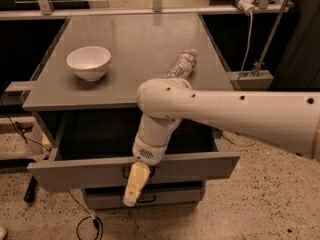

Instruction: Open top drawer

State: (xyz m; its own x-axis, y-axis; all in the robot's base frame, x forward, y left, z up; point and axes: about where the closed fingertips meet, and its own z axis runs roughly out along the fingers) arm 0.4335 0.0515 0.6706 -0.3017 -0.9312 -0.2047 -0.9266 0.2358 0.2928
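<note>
Top drawer (200, 166) pulled out, flat matte grey front, tapered cream gripper (136, 185) against its centre, grip impossible to tell

light: dim, warm, cast from overhead;
shadows: top drawer (195, 166) interior left dark; soft patch under bowl (89, 62);
gripper (136, 185): lit pale, hung against the drawer front;
glare: bit of sheen on arm (225, 114)
</note>
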